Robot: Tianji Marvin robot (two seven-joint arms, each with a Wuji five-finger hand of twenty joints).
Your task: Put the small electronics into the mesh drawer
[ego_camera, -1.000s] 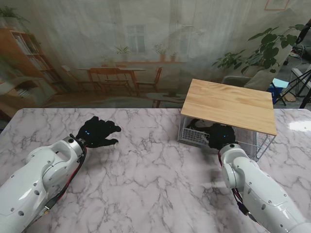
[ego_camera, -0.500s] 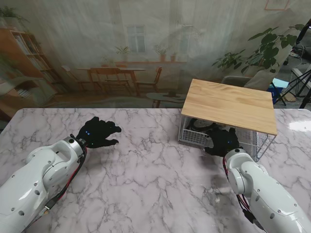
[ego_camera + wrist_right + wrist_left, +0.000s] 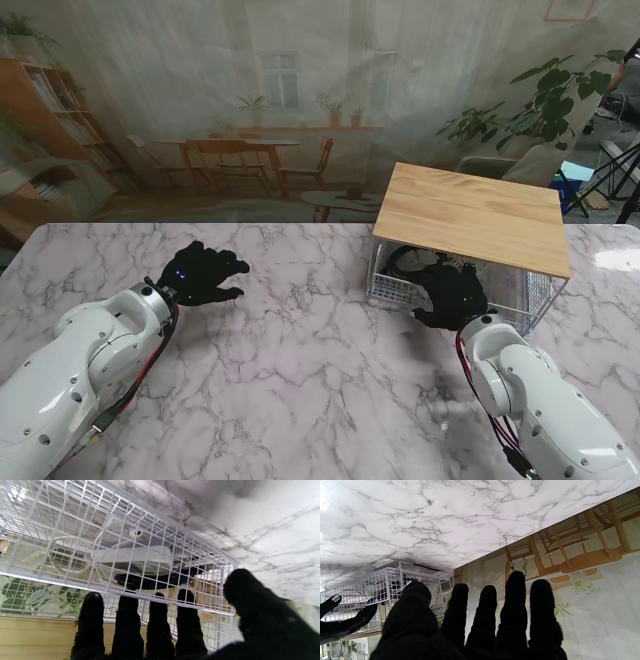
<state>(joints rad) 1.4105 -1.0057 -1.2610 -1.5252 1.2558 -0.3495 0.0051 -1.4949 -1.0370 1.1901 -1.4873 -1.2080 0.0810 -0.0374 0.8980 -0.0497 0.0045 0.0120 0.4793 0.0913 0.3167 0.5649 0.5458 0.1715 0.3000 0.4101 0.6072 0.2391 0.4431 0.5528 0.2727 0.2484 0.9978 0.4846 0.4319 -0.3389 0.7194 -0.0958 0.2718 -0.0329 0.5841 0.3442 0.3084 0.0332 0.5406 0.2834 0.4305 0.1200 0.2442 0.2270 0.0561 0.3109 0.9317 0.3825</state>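
My right robot hand point(image 3: 452, 295) sits at the front of the mesh drawer point(image 3: 400, 290), which stands under a wooden top point(image 3: 470, 215) on the right half of the bench point(image 3: 300, 360). From the right wrist view my fingers point(image 3: 127, 620) reach in over the drawer's front rim, four tips along the rim wire and the thumb off to one side. They look hooked on or pressed to that front rim, but I cannot tell for sure whether they grip the wire or only touch it.

The small electronics are already inside the drawer: a white charger block point(image 3: 132, 556) with its coiled white cable point(image 3: 60, 555), with a coiled black cable lying on top of it. They lie straight ahead of my right fingertips, just past the mesh, the block's long side running along the drawer front.

My left robot hand point(image 3: 205, 272) hovers over the bare marble well apart from the drawer, fingers spread and holding nothing.

The drawer sits in its frame under the top. The right hand is the nearer one.
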